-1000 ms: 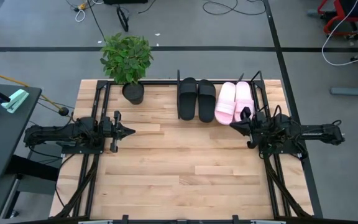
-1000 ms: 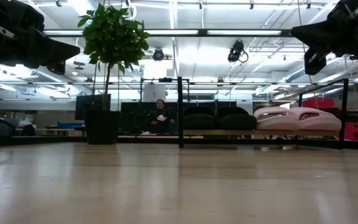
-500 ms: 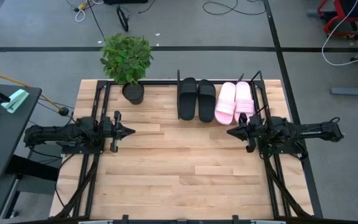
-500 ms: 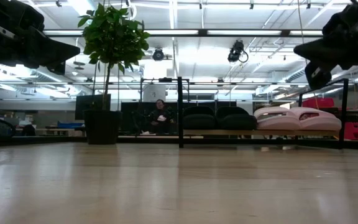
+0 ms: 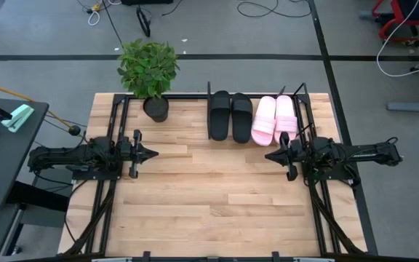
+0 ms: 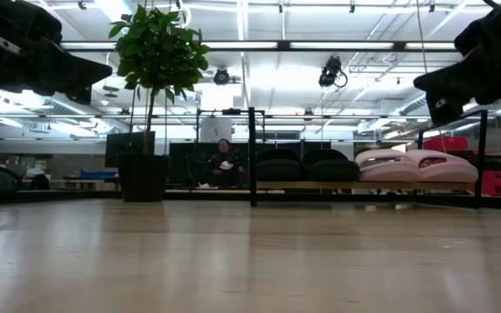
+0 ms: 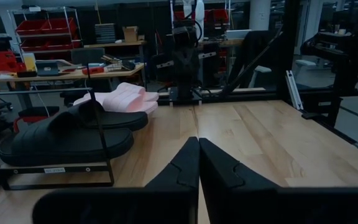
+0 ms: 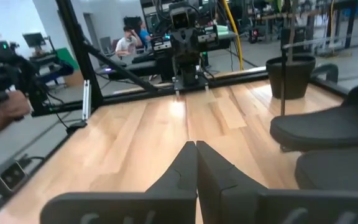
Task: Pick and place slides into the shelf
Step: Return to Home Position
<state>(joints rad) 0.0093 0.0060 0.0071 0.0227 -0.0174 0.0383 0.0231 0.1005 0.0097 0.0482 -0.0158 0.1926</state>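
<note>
Four slides lay side by side in the shelf [image 6: 252, 148] at the far edge of the surface [image 5: 209, 196], soles down; the two black slides [image 5: 220, 115] formed the left pair and the two pink slides [image 5: 265, 122] the right pair, the pairs just beside one another. The right end effector [image 5: 268, 155] hung above the right half of the surface, pointing toward its centre, with its fingers closed on each other and nothing between them; the pink slides lay near it on the far side, apart from it, and the black slides a little farther off. The left end effector [image 5: 153, 153] hung above the left half, pointing toward the right one, likewise closed and empty; all four slides lay well apart from it, toward the far right as seen from above. A potted plant [image 5: 149, 69] stood at the far edge of the surface, left of the shelf.
</note>
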